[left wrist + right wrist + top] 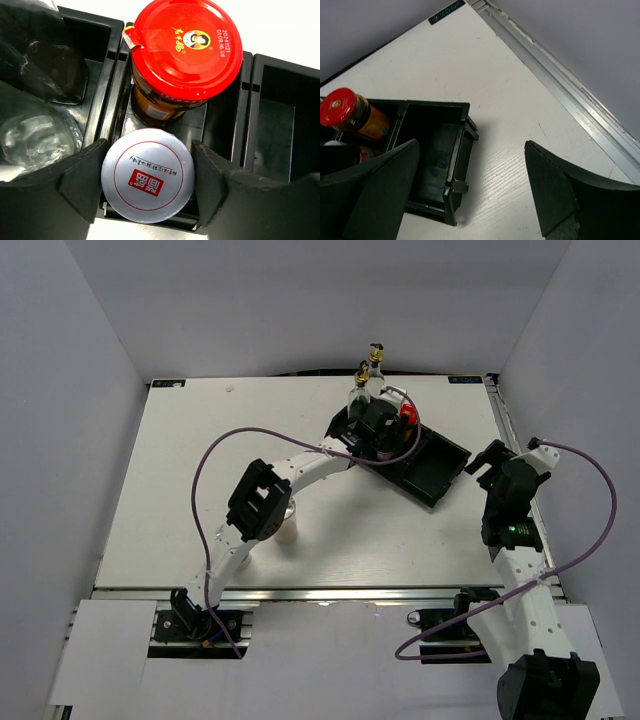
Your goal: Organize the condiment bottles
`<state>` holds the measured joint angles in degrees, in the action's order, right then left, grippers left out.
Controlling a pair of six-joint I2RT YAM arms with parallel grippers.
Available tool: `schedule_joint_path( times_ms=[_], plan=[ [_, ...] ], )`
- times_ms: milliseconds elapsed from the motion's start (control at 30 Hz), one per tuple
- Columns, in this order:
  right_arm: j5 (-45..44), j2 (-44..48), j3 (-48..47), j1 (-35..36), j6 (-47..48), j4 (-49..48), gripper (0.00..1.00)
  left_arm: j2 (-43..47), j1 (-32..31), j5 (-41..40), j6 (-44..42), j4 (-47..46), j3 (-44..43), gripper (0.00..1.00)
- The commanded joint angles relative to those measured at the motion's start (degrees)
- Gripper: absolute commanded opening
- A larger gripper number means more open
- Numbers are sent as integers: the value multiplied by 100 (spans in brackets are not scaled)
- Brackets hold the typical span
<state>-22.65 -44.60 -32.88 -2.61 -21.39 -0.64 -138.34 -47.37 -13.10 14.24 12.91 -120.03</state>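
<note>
At the near right of the pale desk (200,460), your right pincer (470,150) gapes, holding nothing. Farther in, your left pincer (148,155) grasps the small round white-lidded jar (147,177), seated in the middle bay of the black plastic compartment tray (272,75), just in front of the red-lidded brown glass jar (185,47). This placement looks nearly done. Next, let go and rise straight up. Two tall clear glass bottles (358,392) with gold pourers stand farthest.

Black tray (440,472) (set askew) rests on white table (200,440).
</note>
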Motion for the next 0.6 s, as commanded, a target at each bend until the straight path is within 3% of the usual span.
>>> schedule_joint_path(
  times_ms=[0,33,133,367,567],
  plan=[
    [358,118,-236,-29,73,230,89,334,0,-254,52,-87,-275,81],
    [384,144,-262,-29,73,301,89,360,0,-272,53,-34,-284,89],
    [446,267,-341,-29,126,539,89,518,0,-465,18,133,-302,98],
    [946,346,-824,-29,433,1250,89,1028,0,-843,-18,431,-267,98],
    [1140,522,-1167,-29,601,1971,89,1704,-9,-510,9,327,145,98]
  ],
)
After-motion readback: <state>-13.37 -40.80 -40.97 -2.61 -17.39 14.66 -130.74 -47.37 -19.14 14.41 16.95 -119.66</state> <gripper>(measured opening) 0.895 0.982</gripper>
